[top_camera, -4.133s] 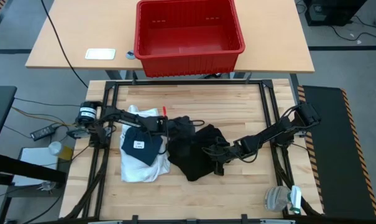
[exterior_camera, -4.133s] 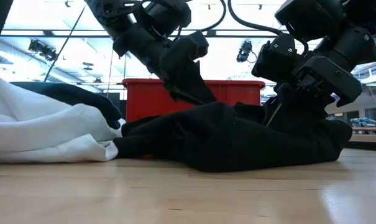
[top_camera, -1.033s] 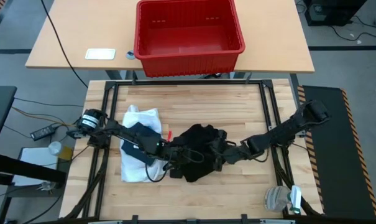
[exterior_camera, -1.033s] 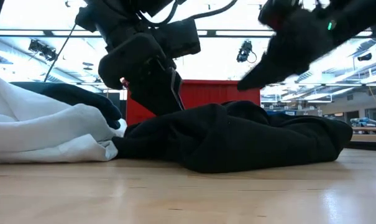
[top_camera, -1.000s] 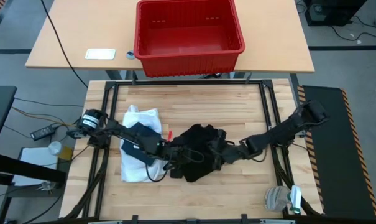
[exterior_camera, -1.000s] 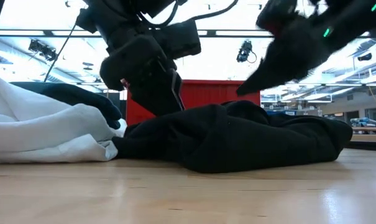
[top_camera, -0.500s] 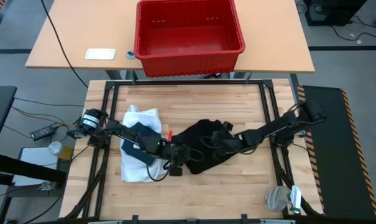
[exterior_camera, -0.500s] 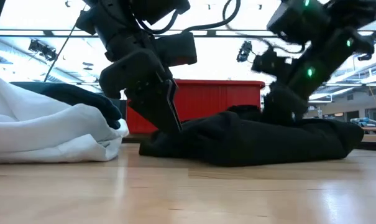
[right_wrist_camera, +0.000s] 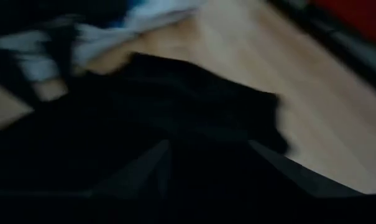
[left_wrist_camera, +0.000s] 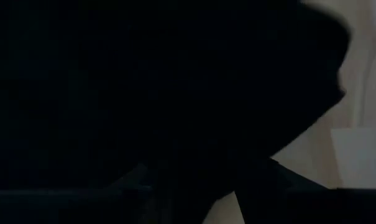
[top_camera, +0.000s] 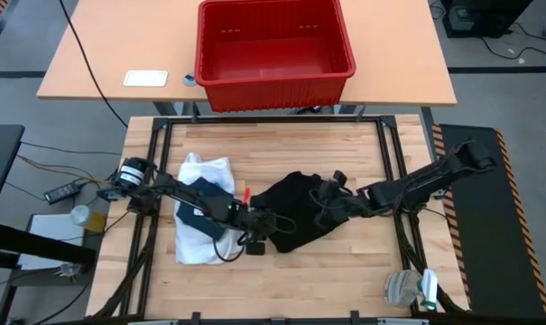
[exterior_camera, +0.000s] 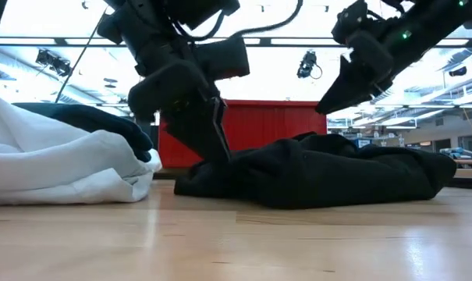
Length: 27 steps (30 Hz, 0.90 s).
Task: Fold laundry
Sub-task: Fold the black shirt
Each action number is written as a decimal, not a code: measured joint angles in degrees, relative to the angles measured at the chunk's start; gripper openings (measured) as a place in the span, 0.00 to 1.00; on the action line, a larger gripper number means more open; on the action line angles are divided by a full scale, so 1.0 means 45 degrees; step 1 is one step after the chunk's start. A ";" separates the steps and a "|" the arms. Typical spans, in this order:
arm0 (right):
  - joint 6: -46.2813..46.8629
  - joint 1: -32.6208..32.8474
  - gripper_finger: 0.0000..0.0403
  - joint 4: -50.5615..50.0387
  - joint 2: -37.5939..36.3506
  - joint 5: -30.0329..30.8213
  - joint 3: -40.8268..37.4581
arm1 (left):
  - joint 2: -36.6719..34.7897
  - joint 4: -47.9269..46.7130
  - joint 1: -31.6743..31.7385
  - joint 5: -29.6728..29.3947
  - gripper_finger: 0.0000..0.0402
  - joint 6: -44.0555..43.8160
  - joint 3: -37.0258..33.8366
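The left claw (top_camera: 254, 219) sits low at the black garment's (top_camera: 295, 215) near-left edge, pressed into the cloth — probably pinning that edge; whether its fingers clamp fabric cannot be told. The right claw (top_camera: 331, 200) is over the garment's right side, raised just above it in the low view; its finger state cannot be told either. The black garment lies bunched, not yet flat. Left of it lies the white shirt (top_camera: 200, 239) with a dark blue piece (top_camera: 200, 206) on top — its white label is unreadable. Beyond the garment stands the red crate (top_camera: 273, 45).
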 joint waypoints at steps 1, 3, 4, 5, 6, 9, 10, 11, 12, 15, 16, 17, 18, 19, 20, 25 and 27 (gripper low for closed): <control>-0.0027 0.0050 0.53 0.0412 0.0112 -0.0421 0.0000 | -0.0087 0.0149 0.0000 0.0001 0.35 0.0177 -0.0008; 0.0107 0.0230 0.53 0.0941 0.0463 -0.1198 0.0010 | -0.0421 0.0625 0.0005 0.0063 0.35 0.0465 -0.0008; 0.0312 0.0388 0.53 0.1051 0.0714 -0.1465 0.0010 | -0.0568 0.0776 0.0005 0.0113 0.35 0.0514 0.0010; 0.0606 0.0577 0.53 0.1142 0.1019 -0.1539 0.0010 | -0.0691 0.0939 0.0008 0.0129 0.35 0.0592 0.0020; 0.0948 0.0794 0.53 0.1143 0.1318 -0.1538 0.0009 | -0.0766 0.1026 0.0053 0.0163 0.35 0.0694 0.0021; 0.1912 0.1392 0.53 0.1064 0.2258 -0.1345 0.0000 | -0.0767 0.1329 0.0178 0.0246 0.35 0.0949 0.0015; 0.2190 0.1554 0.53 0.1016 0.2509 -0.1165 0.0000 | -0.0767 0.1507 0.0246 0.0247 0.35 0.1043 0.0007; 0.2418 0.1685 0.53 0.1054 0.2724 -0.0991 0.0000 | -0.0751 0.1839 0.0345 0.0239 0.35 0.1159 0.0008; 0.2643 0.1784 0.53 0.1099 0.2913 -0.0851 0.0000 | -0.0693 0.2181 0.0467 0.0234 0.35 0.1247 0.0021; 0.3236 0.1957 0.53 0.1248 0.3497 -0.0701 0.0000 | -0.0573 0.2816 0.1041 0.0243 0.35 0.1463 0.0012; 0.3369 0.1971 0.53 0.1371 0.3698 -0.0704 0.0000 | -0.0436 0.3293 0.1286 0.0248 0.35 0.1477 0.0016; 0.3433 0.1971 0.53 0.1526 0.3879 -0.0712 0.0000 | -0.0336 0.3651 0.1556 0.0311 0.35 0.1523 0.0021; 0.3442 0.1971 0.53 0.1720 0.4082 -0.0736 0.0000 | -0.0179 0.3869 0.1832 0.0582 0.35 0.1568 0.0021; 0.3430 0.1971 0.53 0.1943 0.4273 -0.0750 0.0000 | 0.0026 0.4304 0.2096 0.0988 0.35 0.1615 0.0021; 0.3432 0.1971 0.53 0.2130 0.4445 -0.0762 0.0005 | 0.0234 0.4710 0.2328 0.1374 0.35 0.1630 0.0021; 0.3187 0.1937 0.53 0.3176 0.5062 -0.1136 0.0019 | 0.1272 0.5127 0.3275 0.1560 0.35 0.2171 0.0187; 0.3165 0.1932 0.53 0.3164 0.5082 -0.1230 0.0029 | 0.1476 0.5129 0.3791 0.1348 0.35 0.2189 0.0184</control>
